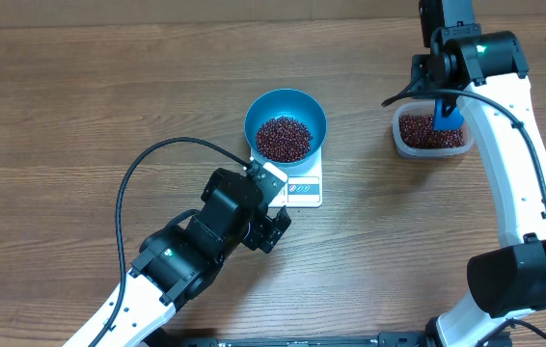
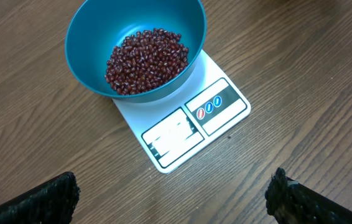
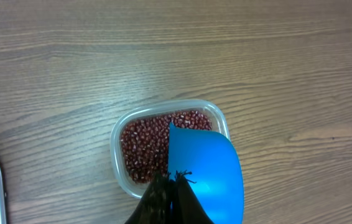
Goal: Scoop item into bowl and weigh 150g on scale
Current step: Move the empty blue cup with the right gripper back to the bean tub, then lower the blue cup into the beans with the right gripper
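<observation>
While the scoop [image 3: 207, 177] is clamped in the right gripper [image 3: 173, 186] over the tub [image 3: 116, 163], beans [image 3: 142, 146] could be spilled by tilting short of the bowl [image 2: 89, 37] on the scale [image 2: 182, 134]; the left gripper [image 2: 173, 202] is held apart.

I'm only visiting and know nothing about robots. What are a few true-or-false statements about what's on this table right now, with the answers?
1. The blue bowl sits on the white scale. True.
2. The bowl is empty. False: it holds red-brown beans.
3. The right tool grips a blue scoop over the clear tub. True.
4. The left tool clamps the bowl's rim. False: it is open, apart from the bowl, holding nothing.
5. The clear tub holds nothing. False: it has beans in it too.
</observation>
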